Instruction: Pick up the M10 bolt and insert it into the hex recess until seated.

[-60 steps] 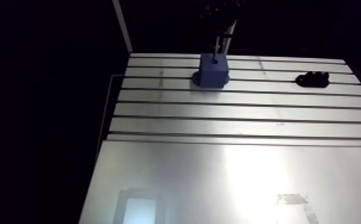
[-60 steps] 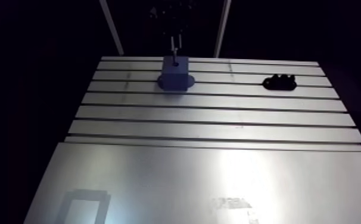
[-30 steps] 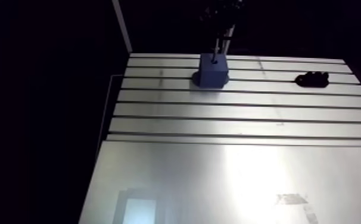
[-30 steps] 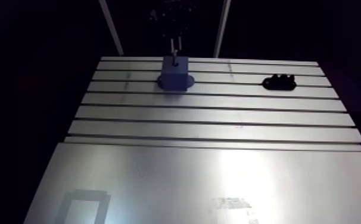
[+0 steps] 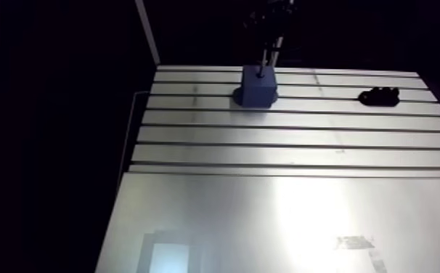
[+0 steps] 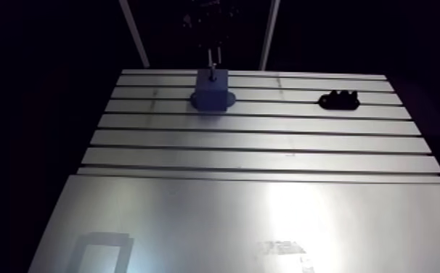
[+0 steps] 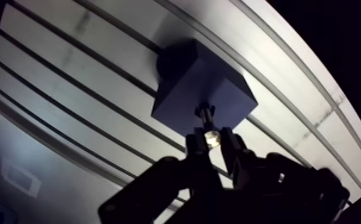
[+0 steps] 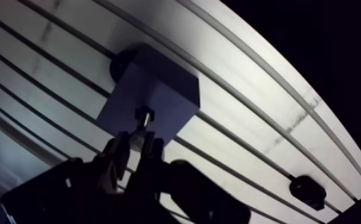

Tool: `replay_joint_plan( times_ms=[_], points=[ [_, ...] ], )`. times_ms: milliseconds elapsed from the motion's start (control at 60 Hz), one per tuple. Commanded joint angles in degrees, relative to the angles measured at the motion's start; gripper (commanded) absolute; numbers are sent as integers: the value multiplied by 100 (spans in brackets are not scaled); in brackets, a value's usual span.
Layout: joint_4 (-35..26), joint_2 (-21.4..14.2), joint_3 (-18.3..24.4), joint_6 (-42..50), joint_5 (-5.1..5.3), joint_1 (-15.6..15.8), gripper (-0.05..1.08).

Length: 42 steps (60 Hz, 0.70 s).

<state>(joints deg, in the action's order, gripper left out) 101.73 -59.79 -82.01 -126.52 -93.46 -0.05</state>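
Slotted table (image 7: 58, 59); bolt (image 7: 210, 137) between fingers (image 7: 231, 150), over block (image 7: 186, 89)

surroundings are black. overhead light puts strong glare on the near table (image 5: 303, 218); the far slots are dimmer. in the wrist view the gripper (image 7: 212, 145) is a silhouette, the clamped bolt (image 7: 210, 137) glints, and the slots appear bowed.
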Motion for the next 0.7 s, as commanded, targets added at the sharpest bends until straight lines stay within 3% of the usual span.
replay_joint_plan(
  times_ms=[17,700],
  points=[
    [1,-1,-20,0,6,-2,107],
    [10,61,-3,10,16,14,107]
  ],
)
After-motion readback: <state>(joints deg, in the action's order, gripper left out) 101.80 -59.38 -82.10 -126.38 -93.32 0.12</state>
